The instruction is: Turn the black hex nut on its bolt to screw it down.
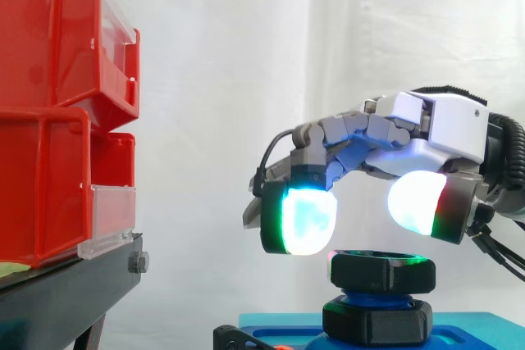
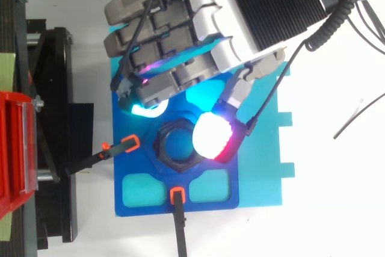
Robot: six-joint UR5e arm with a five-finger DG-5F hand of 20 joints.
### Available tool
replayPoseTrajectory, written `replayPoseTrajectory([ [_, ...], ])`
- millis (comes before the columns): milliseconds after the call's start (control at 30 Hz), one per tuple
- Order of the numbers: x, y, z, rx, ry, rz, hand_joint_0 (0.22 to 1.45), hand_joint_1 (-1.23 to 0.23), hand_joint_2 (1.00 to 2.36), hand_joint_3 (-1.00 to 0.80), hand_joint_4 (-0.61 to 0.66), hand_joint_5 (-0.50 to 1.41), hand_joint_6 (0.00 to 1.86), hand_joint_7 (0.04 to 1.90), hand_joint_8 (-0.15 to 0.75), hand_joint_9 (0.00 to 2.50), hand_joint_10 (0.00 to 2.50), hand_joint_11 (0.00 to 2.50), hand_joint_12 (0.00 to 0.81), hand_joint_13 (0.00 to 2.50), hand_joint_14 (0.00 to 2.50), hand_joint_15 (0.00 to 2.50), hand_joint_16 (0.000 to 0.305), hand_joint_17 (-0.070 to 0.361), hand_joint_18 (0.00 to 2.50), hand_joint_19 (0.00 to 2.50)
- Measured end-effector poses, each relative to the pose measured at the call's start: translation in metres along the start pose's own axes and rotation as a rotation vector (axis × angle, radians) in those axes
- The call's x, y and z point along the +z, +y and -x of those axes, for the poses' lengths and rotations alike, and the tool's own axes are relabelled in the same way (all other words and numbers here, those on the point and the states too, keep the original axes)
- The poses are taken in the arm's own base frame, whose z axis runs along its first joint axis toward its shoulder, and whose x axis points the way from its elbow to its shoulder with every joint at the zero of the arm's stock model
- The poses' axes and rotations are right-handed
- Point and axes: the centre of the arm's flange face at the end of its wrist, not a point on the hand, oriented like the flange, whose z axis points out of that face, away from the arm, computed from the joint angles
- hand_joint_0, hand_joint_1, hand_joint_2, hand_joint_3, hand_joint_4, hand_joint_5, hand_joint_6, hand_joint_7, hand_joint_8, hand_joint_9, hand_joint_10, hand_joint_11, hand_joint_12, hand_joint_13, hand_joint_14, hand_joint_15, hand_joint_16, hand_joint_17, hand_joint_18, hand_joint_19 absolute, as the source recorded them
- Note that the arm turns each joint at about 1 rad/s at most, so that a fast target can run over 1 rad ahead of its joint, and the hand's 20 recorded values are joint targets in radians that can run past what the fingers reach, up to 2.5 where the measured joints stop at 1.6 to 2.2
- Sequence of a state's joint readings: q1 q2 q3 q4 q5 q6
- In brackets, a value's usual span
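Observation:
The black hex nut (image 1: 382, 272) (image 2: 161, 150) sits on a blue bolt (image 1: 373, 294) (image 2: 178, 144), which stands upright from a blue fixture (image 2: 144, 203). A second black hex piece (image 1: 376, 321) lies lower on the same bolt. My hand (image 1: 426, 133) (image 2: 240, 22) hovers just above the nut, with its fingers bent downward and spread to either side. A cyan-glowing fingertip (image 1: 299, 219) hangs over the nut's left side. A white and red glowing pad (image 1: 418, 202) (image 2: 212, 136) hangs over its right rim. Neither pad touches the nut, and a small gap shows in the side view.
Stacked red bins (image 1: 57, 120) (image 2: 15, 148) on a black stand (image 1: 74, 288) fill the left. The blue fixture rests on a teal plate (image 2: 264, 167). Two black clamps with orange tips (image 2: 129, 144) (image 2: 177, 195) reach in from the left and front. Thin cables lie at the right (image 2: 361, 112).

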State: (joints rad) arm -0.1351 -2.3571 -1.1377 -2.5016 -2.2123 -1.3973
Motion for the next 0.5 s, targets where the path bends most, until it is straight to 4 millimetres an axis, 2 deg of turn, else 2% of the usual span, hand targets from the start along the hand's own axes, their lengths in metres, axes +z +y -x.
replayPoseTrajectory([
  [300, 0.017, 0.016, -0.002, 0.012, -0.010, 0.013, 0.46, -0.32, 1.00, -0.50, 0.14, -0.09, 0.50, 1.01, 0.165, 0.82, 0.01, 0.31, 0.258, 0.69, 0.01, 0.36, 0.033, 0.074, 0.42, 0.33],
  [367, 0.022, 0.021, -0.003, 0.015, -0.011, 0.011, 0.47, -0.32, 1.00, -0.50, 0.14, -0.08, 0.50, 1.06, 0.168, 0.82, 0.01, 0.32, 0.257, 0.68, 0.01, 0.36, 0.032, 0.073, 0.42, 0.34],
  [500, 0.034, 0.033, -0.006, 0.019, -0.012, -0.001, 0.48, -0.33, 1.00, -0.50, 0.12, -0.06, 0.50, 1.28, 0.166, 0.82, 0.01, 0.32, 0.253, 0.68, 0.01, 0.36, 0.031, 0.070, 0.42, 0.33],
])
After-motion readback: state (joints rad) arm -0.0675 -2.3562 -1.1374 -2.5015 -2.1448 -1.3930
